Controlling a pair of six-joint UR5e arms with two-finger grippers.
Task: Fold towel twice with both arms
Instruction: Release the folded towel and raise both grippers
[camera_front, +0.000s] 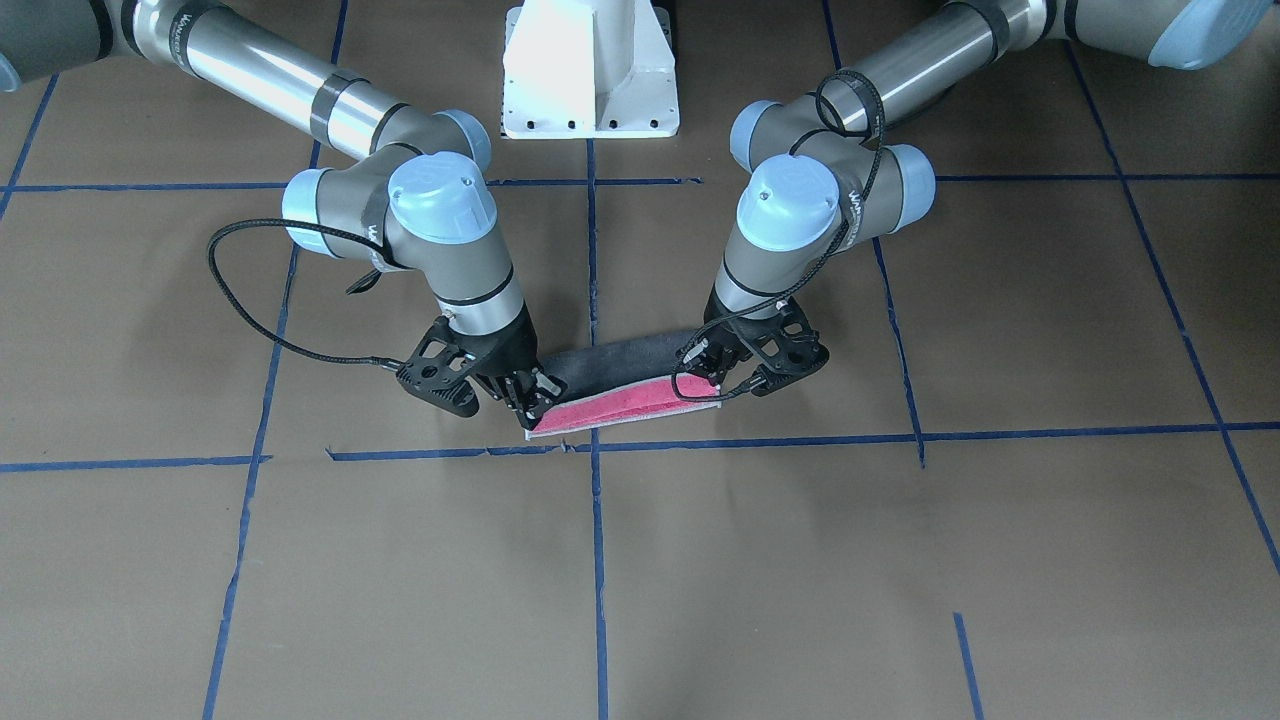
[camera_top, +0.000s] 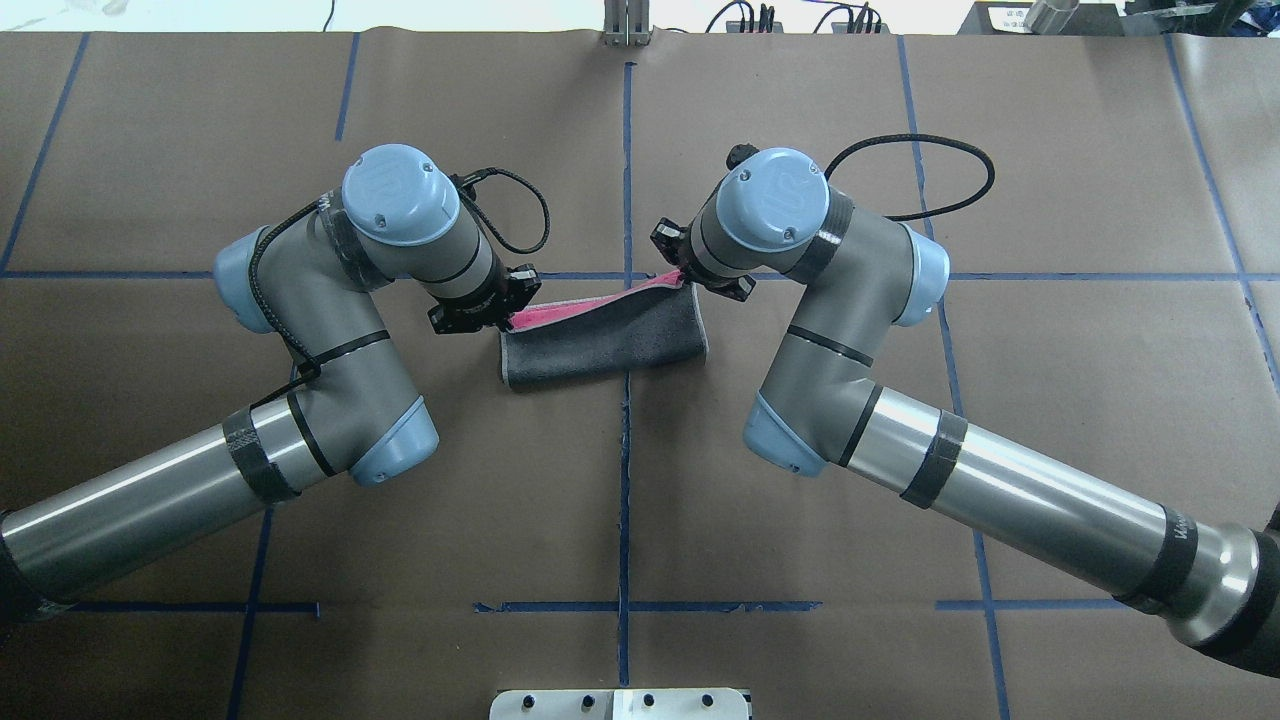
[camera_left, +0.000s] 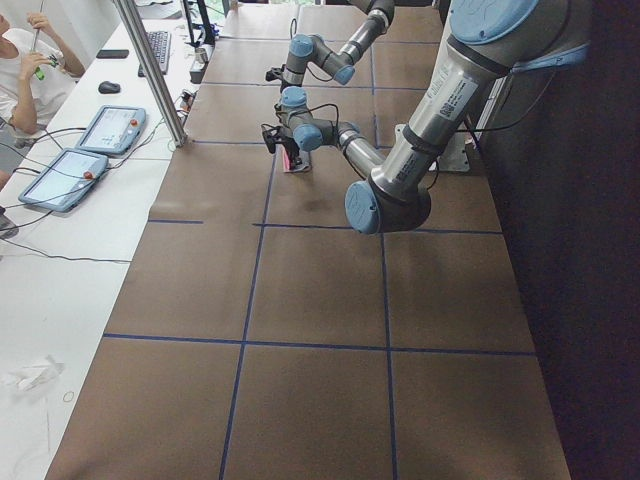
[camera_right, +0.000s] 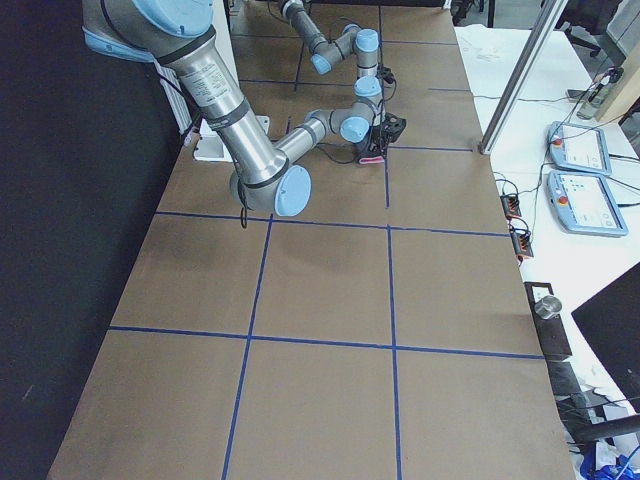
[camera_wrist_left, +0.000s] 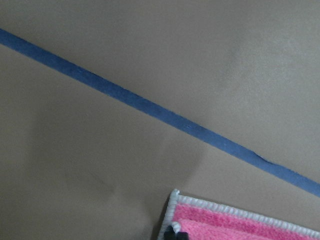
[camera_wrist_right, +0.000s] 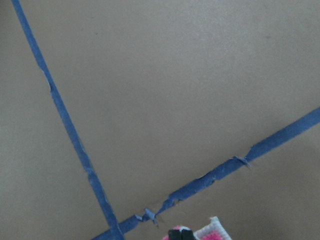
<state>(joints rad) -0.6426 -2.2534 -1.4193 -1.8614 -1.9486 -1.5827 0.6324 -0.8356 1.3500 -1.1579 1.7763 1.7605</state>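
Towel (camera_top: 600, 345): we see it mid-desk (camera_top: 800, 100), well clear of every edge, folded once with the grey face out. The crease faces the robot's edge. The open edge, showing pink, faces the operators' edge.
Left gripper (camera_front: 714, 383): it sits on the towel's open-edge corner toward the desk's left end. We judge the fingers pinched on the top layer there.
Right gripper (camera_front: 530, 400): it sits on the opposite open-edge corner and looks likewise clamped on cloth.
Top layer: it is slightly raised, higher at the right gripper.
Long axis: it runs from the left end toward the right end, slightly skewed.
Nearer arm: neither; each gripper is at its own end, with the towel between them and toward the robot.
Next: we expect the second fold to carry one short end over the other.
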